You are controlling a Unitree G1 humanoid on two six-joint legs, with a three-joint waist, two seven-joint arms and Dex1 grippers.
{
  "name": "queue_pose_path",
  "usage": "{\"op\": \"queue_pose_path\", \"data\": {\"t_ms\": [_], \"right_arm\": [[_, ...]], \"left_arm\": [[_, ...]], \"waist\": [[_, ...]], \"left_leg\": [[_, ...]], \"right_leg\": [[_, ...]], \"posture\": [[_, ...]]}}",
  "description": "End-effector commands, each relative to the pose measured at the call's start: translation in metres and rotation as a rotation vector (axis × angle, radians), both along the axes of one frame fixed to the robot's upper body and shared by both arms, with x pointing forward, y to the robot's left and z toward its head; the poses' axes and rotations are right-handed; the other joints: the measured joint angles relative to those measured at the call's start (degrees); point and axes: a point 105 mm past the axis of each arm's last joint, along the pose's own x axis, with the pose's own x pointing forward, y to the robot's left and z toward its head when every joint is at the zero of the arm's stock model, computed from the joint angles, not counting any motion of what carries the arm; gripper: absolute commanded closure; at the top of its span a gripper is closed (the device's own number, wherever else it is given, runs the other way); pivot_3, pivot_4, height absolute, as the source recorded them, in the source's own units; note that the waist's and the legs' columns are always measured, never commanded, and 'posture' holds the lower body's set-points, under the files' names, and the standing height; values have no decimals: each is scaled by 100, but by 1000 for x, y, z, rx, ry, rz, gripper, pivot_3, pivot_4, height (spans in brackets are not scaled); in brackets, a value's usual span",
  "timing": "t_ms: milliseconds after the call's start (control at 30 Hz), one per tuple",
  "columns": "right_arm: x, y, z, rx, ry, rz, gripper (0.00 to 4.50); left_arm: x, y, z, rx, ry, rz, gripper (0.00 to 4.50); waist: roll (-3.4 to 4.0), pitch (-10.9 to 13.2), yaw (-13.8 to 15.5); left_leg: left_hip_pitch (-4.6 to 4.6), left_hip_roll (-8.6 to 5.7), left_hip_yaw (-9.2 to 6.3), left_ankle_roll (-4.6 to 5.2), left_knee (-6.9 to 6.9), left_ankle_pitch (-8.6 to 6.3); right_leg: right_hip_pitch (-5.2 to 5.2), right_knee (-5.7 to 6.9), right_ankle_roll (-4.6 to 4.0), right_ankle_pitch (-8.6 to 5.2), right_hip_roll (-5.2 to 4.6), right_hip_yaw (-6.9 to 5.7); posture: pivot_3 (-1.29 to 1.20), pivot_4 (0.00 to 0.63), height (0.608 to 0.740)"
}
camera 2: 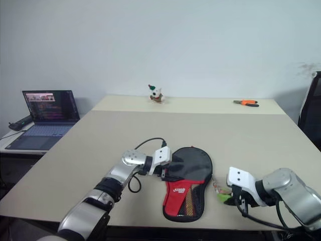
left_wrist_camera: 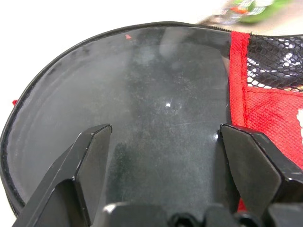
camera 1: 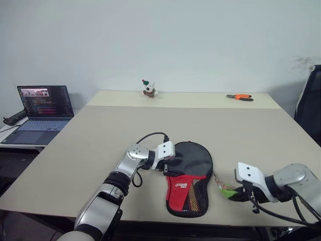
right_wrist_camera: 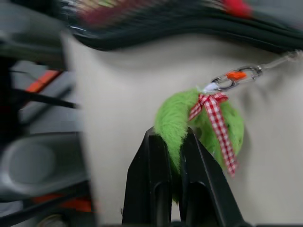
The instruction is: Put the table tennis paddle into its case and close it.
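Note:
The case [camera 1: 188, 173], a black paddle-shaped pouch with a red panel and mesh pocket, lies flat near the table's front edge. My left gripper [left_wrist_camera: 164, 128] is open at the case's left side, its fingers [left_wrist_camera: 94, 156] spread over the smooth black round part [left_wrist_camera: 156, 94]. My right gripper [right_wrist_camera: 170, 135] is shut on the fuzzy green pull tag [right_wrist_camera: 203, 123]. The tag carries a red checked ribbon and hangs by a small chain from the case's right edge. In the head views that gripper [camera 1: 239, 193] is to the right of the case. The paddle is hidden.
An open laptop [camera 1: 42, 108] stands on a side table at the left. A small plush toy [camera 1: 148, 89] and orange-handled pliers [camera 1: 239, 97] lie along the far edge of the beige table [camera 1: 150, 125]. A dark chair [camera 1: 311, 100] stands at the right.

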Motion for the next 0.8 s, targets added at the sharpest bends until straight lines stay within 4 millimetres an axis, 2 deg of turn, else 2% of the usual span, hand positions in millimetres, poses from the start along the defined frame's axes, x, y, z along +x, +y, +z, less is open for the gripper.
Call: {"op": "queue_pose_path", "data": {"t_ms": [33,233,333,467,600,667,700,800], "right_arm": [[-32,16,13,46,60,140,4479],[-74,21,14,48,179,261,4479],[-88,22,11,42,212,294,4479],[-121,33,10,65,268,369,4479],[-120,34,10,74,237,346,4479],[-117,34,12,81,236,334,3969],[-117,34,14,87,241,333,3862],[-114,34,22,106,234,327,2881]], "left_arm": [[-19,2,-49,161,121,-34,497],[-14,-4,-45,149,106,-19,497],[-13,-6,-45,147,104,-19,497],[-13,-11,-43,138,103,-20,497],[-12,-12,-43,138,99,-18,497],[-11,-11,-42,139,97,-15,497],[-11,-11,-42,140,95,-14,497],[-10,-12,-42,138,91,-11,497]], "waist": [[-1,-3,18],[-1,-14,92],[-11,-23,97],[-13,-26,109],[-27,-36,112],[-31,-36,112],[-33,-36,110],[-43,-37,94]], "left_leg": [[1,0,-1,0,0,0],[2,-2,-24,-1,-1,-1],[-1,-2,-30,-1,-2,-3],[-3,-6,-32,-1,-3,-3],[-7,-50,-33,12,-5,-12],[-8,-76,-49,18,-5,-15],[-8,-81,-54,21,-5,-17],[-7,-87,-61,24,-3,-19]], "right_leg": [[2,-1,0,0,0,-1],[31,-35,12,-3,-11,-18],[40,-55,22,3,-15,-21],[47,-61,44,1,-44,-22],[49,-67,73,-16,-80,-24],[50,-67,80,-17,-103,-22],[52,-69,82,-16,-113,-21],[58,-70,98,-17,-129,-21]], "posture": [[0,150,740],[0,150,740],[0,150,740],[0,150,740],[0,150,740],[0,150,740],[0,150,740],[0,150,740]]}}
